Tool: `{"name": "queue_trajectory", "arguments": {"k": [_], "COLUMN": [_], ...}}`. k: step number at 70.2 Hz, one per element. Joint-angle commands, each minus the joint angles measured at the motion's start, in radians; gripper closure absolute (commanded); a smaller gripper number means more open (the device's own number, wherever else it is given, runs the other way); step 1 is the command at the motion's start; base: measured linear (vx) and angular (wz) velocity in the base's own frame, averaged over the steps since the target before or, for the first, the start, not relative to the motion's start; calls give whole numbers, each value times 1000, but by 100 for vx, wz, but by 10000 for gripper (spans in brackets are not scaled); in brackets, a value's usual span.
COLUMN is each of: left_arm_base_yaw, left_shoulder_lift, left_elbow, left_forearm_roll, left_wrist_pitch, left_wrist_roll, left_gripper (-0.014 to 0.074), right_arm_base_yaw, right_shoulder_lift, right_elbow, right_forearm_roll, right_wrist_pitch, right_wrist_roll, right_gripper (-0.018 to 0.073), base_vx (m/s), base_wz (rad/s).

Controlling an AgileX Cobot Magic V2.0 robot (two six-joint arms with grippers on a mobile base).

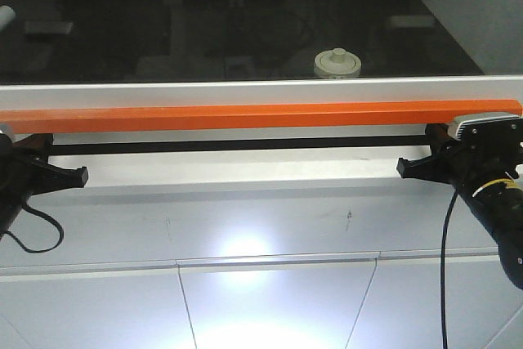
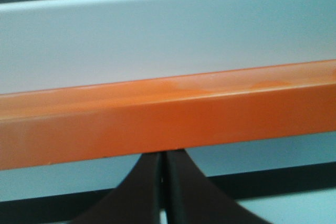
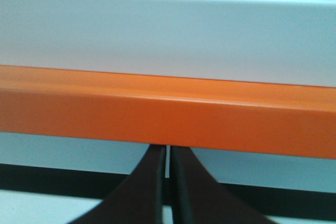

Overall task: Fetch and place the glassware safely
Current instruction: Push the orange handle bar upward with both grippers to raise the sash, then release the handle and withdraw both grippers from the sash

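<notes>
Glass jar lies farthest. Nearest, the left fingers and right fingers are each pressed almost together, gripping nothing, tips just under the orange bar. Beyond the bar and the white frame, the lidded jar stands on the dark worktop, right of the bar's middle.

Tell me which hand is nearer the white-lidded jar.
Right. The right hand sits below and slightly right of the jar, beneath the orange bar; the left hand is far off to the jar's left, near the bar's other end.
</notes>
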Motion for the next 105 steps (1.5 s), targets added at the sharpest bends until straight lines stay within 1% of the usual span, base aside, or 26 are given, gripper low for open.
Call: {"name": "queue_trajectory", "arguments": {"k": [1, 11, 16, 24, 43, 57, 74, 94, 105], "left_arm_base_yaw": [-6, -6, -6, -6, -6, -6, -6, -6, -6], "left_shoulder_lift": [-100, -142, -163, -210, -314, -388, -471, -503, -506], "left_elbow": [-37, -39, -52, -87, -184, -277, -361, -361, -361], "left_forearm_roll": [-10, -10, -10, -10, -10, -1, -1, -2, -2], "left_wrist_pitch": [-231, -225, -202, -130, -13, 103, 246, 313, 321], "left_wrist_roll": [-5, -5, -5, -5, -4, -3, -3, -3, -3], "left_gripper": [603, 603, 603, 603, 603, 603, 603, 603, 603], "right_arm_base_yaw": [-5, -5, -5, -5, -5, -5, -5, -5, -5], "right_shoulder_lift": [-89, -131, -152, -193, -275, -337, -415, -447, -448], "right_elbow": [-54, -82, -94, -114, -167, -216, -261, -261, -261], "right_forearm_roll": [-2, -9, -9, -9, -9, -13, -19, -19, -20], "right_wrist_pitch": [-118, -80, -63, -29, 56, 97, 202, 258, 262], "right_wrist_roll": [-6, -6, -6, -6, -4, -3, -3, -3, 16], "right_gripper": [560, 560, 560, 560, 560, 560, 560, 560, 560], "base_vx": [0, 0, 0, 0, 0, 0, 0, 0, 0], "base_wz": [0, 0, 0, 0, 0, 0, 0, 0, 0]}}
